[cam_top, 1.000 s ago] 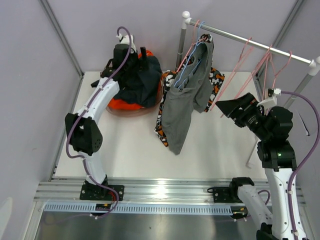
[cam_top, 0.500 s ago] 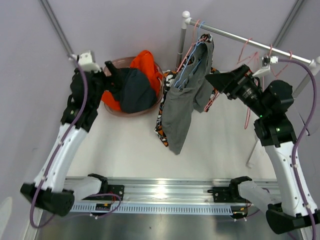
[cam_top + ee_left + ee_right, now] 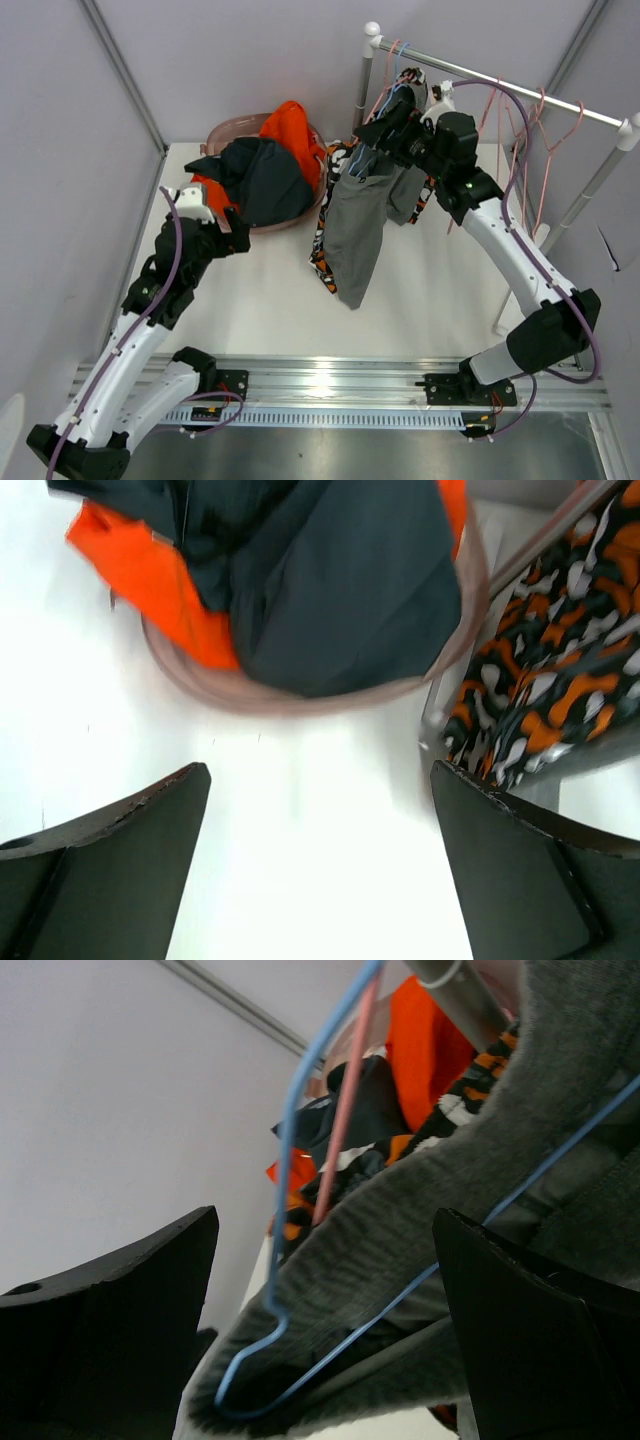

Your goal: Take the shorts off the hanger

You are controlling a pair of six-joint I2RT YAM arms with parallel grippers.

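Roughly halfway, I judge: charcoal shorts (image 3: 265, 180) and orange shorts (image 3: 291, 126) lie in the basket (image 3: 230, 129), far-left corner; grey shorts (image 3: 356, 232) and blotched shorts (image 3: 545, 650) hang at the far edge. My right gripper (image 3: 325, 1250) gapes around their hanger (image 3: 289, 1130); left gripper (image 3: 320, 785) released, empty.

No readable text, labels, brands or numbers show anywhere.
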